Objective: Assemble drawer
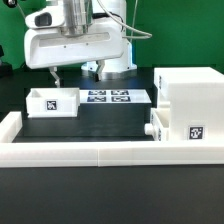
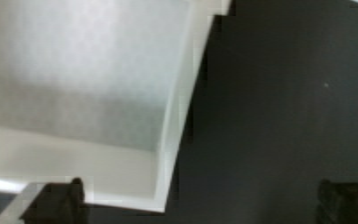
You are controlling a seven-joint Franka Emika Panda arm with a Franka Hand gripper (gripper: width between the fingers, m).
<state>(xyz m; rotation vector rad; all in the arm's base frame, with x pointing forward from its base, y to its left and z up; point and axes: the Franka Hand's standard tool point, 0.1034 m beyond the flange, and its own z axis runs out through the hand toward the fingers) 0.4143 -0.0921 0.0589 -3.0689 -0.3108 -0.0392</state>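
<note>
The large hollow white drawer box [image 1: 190, 100] stands at the exterior view's right with tags on its front. One knobbed tray [image 1: 153, 128] sits in its lower part, knob pointing left. The other small tray [image 1: 52, 101] lies loose on the black table at the left. My gripper [image 1: 60, 80] hangs open just above this tray's right side. In the wrist view the gripper [image 2: 197, 205] is open. One finger [image 2: 51, 203] is over the white tray [image 2: 87, 90] and the other finger [image 2: 346, 200] is over bare table, so the tray's edge lies between them. Nothing is held.
The marker board [image 1: 118, 97] lies flat between the loose tray and the box. A low white wall [image 1: 80, 150] borders the table along the front and left. The robot's base [image 1: 115, 65] stands behind the marker board.
</note>
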